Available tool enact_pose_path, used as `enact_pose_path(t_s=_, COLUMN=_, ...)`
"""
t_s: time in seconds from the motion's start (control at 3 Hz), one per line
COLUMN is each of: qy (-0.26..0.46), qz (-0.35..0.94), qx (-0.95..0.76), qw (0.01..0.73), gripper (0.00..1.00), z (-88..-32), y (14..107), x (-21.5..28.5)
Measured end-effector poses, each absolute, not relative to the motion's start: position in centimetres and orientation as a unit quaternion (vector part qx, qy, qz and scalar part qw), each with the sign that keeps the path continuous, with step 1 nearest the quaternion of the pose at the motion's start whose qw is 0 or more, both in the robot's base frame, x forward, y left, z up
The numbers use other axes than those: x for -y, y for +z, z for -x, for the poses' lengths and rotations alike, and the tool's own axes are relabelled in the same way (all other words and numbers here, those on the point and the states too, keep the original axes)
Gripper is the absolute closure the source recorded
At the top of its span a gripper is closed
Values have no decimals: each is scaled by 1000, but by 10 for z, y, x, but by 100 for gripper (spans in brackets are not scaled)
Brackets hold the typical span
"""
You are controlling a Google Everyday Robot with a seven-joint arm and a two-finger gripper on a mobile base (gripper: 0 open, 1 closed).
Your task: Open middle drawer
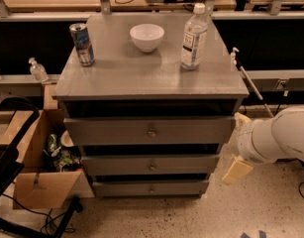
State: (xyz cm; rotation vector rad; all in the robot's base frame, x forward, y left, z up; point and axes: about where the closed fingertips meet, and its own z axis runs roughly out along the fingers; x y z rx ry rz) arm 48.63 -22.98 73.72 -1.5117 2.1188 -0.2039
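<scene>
The middle drawer (pixel 117 164) sits in the lower centre of the frame, its flat grey front carrying a small round knob (pixel 152 167) at its centre. A dark gap runs along its upper edge under the wider top drawer (pixel 107 131). The narrower bottom drawer (pixel 117 188) lies just below it.

The end effector (pixel 237 169) hangs at the lower right, just beside the middle drawer's right edge and apart from the knob. Its jaws are wide apart. The white arm (pixel 278 139) reaches in from the right edge of the frame.

Speckled floor (pixel 156 217) lies open in front of the drawers. On the left, an open cardboard box (pixel 40 188) stands close against the cabinet's side, holding a jumble of green and white items too small to name.

The grey worktop (pixel 141 76) overhangs the drawers. On it stand a can (pixel 82 44) near the left edge, a white bowl (pixel 147 36) at the middle back and a clear bottle (pixel 193 33) towards the right, all well apart. What the bowl holds cannot be seen.
</scene>
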Motion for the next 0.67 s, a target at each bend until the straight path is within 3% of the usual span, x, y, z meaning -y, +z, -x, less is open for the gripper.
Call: enact_pose_path(t_s=0.67, qy=-97, qz=632, qx=-728, qw=247, gripper=0, z=-514, y=688, x=265)
